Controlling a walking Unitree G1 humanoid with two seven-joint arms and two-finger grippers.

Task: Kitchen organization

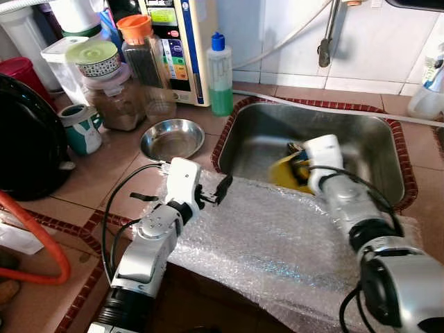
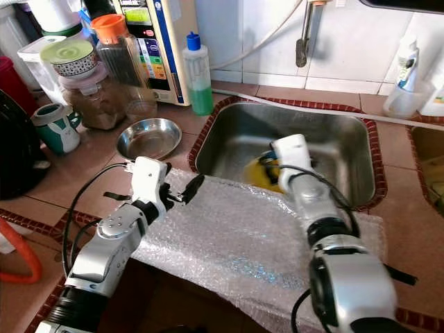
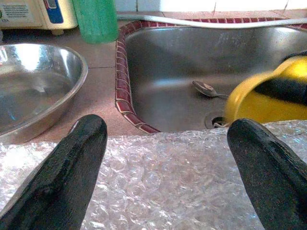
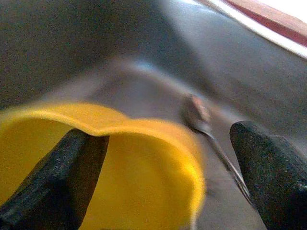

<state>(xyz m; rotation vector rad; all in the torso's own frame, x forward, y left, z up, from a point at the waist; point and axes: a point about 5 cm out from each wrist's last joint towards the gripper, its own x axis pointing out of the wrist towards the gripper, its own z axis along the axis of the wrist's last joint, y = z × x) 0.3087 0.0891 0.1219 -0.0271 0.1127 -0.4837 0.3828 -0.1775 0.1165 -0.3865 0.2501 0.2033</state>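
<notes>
Yellow cup sits down in the sink, right claw spread wide straddling its rim, gripping nothing yet. Looks like the grab step; next it needs to close on the rim. Left claw hovers open over bubble wrap.

Steel-grey sink mid-frame, rimmed with dark red tiles dotted white; counter of terracotta-brown tiles. Yellow cup in the sink, silver spoon beside it. Clear, glinting bubble wrap across the lower middle. Shiny steel bowl left of centre. Green bottle with blue cap at upper centre. Upper left: jar with orange lid, jar of brown powder topped by a pale green lid with black-and-white patterned band, teal-and-white mug, red container. Black pot at left edge, orange hose lower left. White wall tiles along the top. Arms silver-white, fingers black.
</notes>
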